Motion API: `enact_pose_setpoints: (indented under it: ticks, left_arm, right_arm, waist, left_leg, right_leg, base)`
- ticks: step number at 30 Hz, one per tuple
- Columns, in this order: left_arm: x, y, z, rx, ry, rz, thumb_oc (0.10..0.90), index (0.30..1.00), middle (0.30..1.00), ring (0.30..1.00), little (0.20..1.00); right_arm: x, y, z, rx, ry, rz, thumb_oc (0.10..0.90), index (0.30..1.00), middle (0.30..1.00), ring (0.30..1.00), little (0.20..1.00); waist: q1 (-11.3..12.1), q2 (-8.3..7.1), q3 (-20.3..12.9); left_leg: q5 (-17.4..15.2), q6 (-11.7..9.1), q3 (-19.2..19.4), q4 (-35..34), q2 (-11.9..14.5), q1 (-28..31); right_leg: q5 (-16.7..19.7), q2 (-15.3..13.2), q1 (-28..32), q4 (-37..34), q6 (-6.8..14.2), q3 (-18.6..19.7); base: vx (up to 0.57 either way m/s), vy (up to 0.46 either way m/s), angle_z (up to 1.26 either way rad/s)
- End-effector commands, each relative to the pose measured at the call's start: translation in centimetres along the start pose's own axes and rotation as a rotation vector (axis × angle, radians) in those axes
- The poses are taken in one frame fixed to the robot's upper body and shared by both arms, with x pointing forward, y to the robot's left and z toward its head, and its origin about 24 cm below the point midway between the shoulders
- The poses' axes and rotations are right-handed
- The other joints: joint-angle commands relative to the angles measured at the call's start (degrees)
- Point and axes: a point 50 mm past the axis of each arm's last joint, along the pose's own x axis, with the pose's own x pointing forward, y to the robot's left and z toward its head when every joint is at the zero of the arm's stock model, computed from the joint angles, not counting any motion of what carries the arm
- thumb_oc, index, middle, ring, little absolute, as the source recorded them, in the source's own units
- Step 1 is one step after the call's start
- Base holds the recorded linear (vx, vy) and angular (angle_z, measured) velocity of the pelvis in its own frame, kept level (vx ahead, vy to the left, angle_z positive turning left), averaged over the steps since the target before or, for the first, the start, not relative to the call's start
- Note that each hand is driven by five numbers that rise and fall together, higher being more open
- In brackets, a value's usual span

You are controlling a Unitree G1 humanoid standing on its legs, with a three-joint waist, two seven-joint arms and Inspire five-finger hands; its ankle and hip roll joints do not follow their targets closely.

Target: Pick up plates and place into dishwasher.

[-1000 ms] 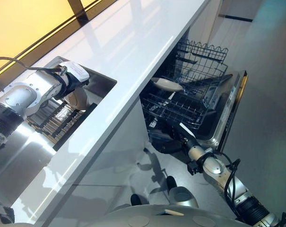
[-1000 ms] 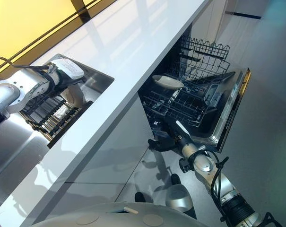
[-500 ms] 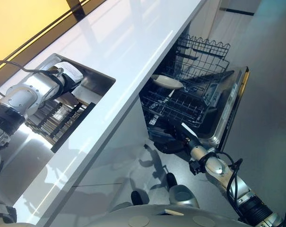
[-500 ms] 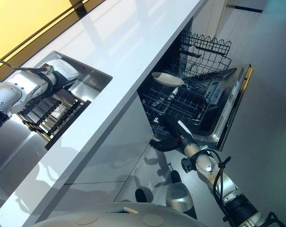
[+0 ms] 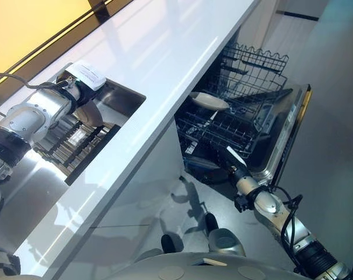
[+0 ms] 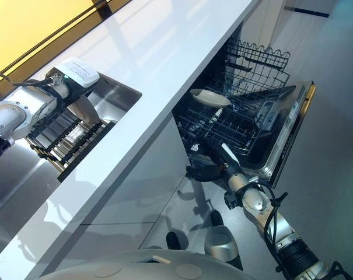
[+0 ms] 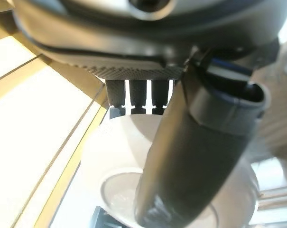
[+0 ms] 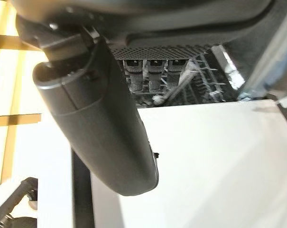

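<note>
The left hand (image 5: 86, 99) is raised over the sink (image 5: 121, 99) set into the white worktop (image 5: 164, 52), and it grips one white plate (image 7: 110, 166): in the left wrist view the thumb lies across the plate's face while the fingers (image 7: 138, 92) curl behind its far rim, so the plate is pinched between them. From the head views the plate (image 5: 93, 115) shows as a pale edge just under the hand, held up above the dark drying rack (image 5: 77, 146) that sits in the sink; whether more plates stand in that rack cannot be told. One dishwasher (image 5: 281, 140) stands open below the worktop's front edge, its door folded down and two wire racks showing: the lower rack (image 5: 223, 131) pulled out over the door and an upper one (image 5: 252, 64) behind it. One white plate or shallow bowl (image 5: 209, 101) already lies in the lower rack, near its back corner by the worktop. The right hand (image 6: 208, 172) hangs low at the open dishwasher, its fingers by the near side of the lower rack. In the right wrist view its thumb (image 8: 100, 128) is stretched out and its fingers (image 8: 152, 76) lie in a straight row with nothing between them, so it is released and empty.
</note>
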Motion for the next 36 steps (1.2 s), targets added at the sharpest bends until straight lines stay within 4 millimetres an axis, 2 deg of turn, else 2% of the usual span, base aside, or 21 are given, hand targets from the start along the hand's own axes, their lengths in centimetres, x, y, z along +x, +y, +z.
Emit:
enact_pose_setpoints:
  ticks: [1, 8, 12, 16, 21, 23, 27, 30, 36]
  left_arm:
    - [-4.3, 5.3, -9.0, -0.103, 0.34, 0.359, 0.1, 0.3, 0.3, 0.3, 0.2]
    - [-8.4, 4.3, -10.3, -0.265, 0.358, 0.526, 0.1, 0.3, 0.3, 0.3, 0.2]
    - [-10.5, 3.2, -10.4, -0.326, 0.375, 0.589, 0.1, 0.3, 0.3, 0.3, 0.2]
    - [-11.7, 2.8, -10.0, -0.373, 0.359, 0.64, 0.1, 0.3, 0.3, 0.3, 0.2]
    - [-11.7, 2.8, -8.8, -0.41, 0.314, 0.709, 0.1, 0.3, 0.3, 0.3, 0.2]
    - [-11.6, 3.5, -7.8, -0.479, 0.244, 0.799, 0.1, 0.3, 0.3, 0.3, 0.2]
    - [-11.3, 5.1, -5.3, -0.594, 0.097, 0.894, 0.1, 0.3, 0.3, 0.3, 0.2]
    - [-10.7, 6.7, -2.8, -0.725, -0.046, 0.968, 0.1, 0.3, 0.3, 0.3, 0.2]
    - [-10.0, 7.9, 0.0, -0.849, -0.191, 0.992, 0.1, 0.3, 0.3, 0.3, 0.2]
  right_arm:
    - [0.1, -1.7, 8.2, -0.039, -0.422, -0.054, 0.8, 0.9, 0.9, 0.9, 0.9]
    - [-1.0, -4.9, 10.6, -0.104, -0.521, -0.174, 0.8, 0.9, 0.9, 0.9, 0.9]
    - [-1.6, -6.1, 11.7, -0.158, -0.563, -0.222, 0.8, 0.9, 0.9, 0.9, 0.9]
    - [-1.9, -6.9, 12.9, -0.211, -0.616, -0.257, 0.8, 0.9, 0.9, 0.9, 0.9]
    - [-2.1, -6.9, 14.3, -0.261, -0.69, -0.26, 0.8, 0.9, 0.9, 0.9, 0.9]
    - [-2.0, -6.6, 15.1, -0.286, -0.737, -0.242, 0.8, 0.9, 0.9, 0.9, 0.9]
    - [-1.7, -5.3, 16.2, -0.407, -0.798, -0.217, 0.8, 0.9, 0.9, 0.9, 0.9]
    - [-1.2, -3.9, 18.0, -0.6, -0.863, -0.192, 0.8, 0.9, 0.9, 0.9, 0.9]
    - [-0.4, -2.4, 19.7, -0.665, -0.909, -0.124, 0.8, 0.9, 0.9, 0.9, 0.9]
  waist:
    - [0.8, -1.78, -4.6]
    - [3.9, -2.46, -5.6]
    - [5.0, -2.74, -6.2]
    - [6.1, -3.09, -6.7]
    - [6.6, -3.48, -7.2]
    - [7.2, -3.71, -7.4]
    - [7.8, -4.08, -7.9]
    - [8.3, -4.63, -8.2]
    - [8.8, -5.19, -8.0]
  left_leg:
    - [-2.6, 2.8, -1.9, 1.2, -5.3, -2.0]
    - [-2.3, 2.4, -3.5, 0.9, -5.0, -1.9]
    - [-1.7, 2.2, -4.1, 0.8, -5.0, -2.2]
    - [-1.6, 2.0, -4.8, 0.8, -5.0, -2.1]
    - [-2.1, 2.1, -5.7, 0.6, -5.2, -1.7]
    - [-1.6, 2.1, -5.8, 0.7, -5.3, -2.2]
    - [-2.2, 2.0, -6.0, 0.5, -5.2, -1.7]
    - [-2.2, 1.9, -6.0, 0.5, -5.1, -1.5]
    - [-1.7, 1.7, -6.2, 0.6, -5.0, -1.7]
  right_leg:
    - [-5.4, 1.8, 2.1, 3.6, 4.0, -3.2]
    - [-5.6, 1.8, 3.0, 3.2, 3.5, -4.2]
    - [-4.8, 1.7, 3.4, 2.3, 3.1, -5.0]
    - [-4.9, 1.4, 3.7, 2.2, 3.0, -5.6]
    - [-5.5, 1.2, 4.4, 2.2, 3.1, -6.2]
    - [-5.0, 0.9, 4.0, 2.4, 3.0, -6.7]
    - [-5.8, 0.6, 4.3, 2.7, 3.2, -7.4]
    - [-5.9, 0.3, 4.5, 3.0, 3.2, -8.0]
    - [-5.6, 0.1, 4.3, 3.7, 3.1, -8.5]
  base:
    - [-0.03, 0.029, 0.06]
    - [-0.03, 0.034, 0.06]
    - [-0.03, 0.033, 0.13]
    - [-0.03, 0.024, 0.11]
    - [0.01, 0.014, 0.11]
    - [-0.03, 0.01, 0.11]
    - [0.01, 0.004, 0.09]
    - [-0.01, -0.004, 0.05]
    - [-0.01, -0.009, 0.07]
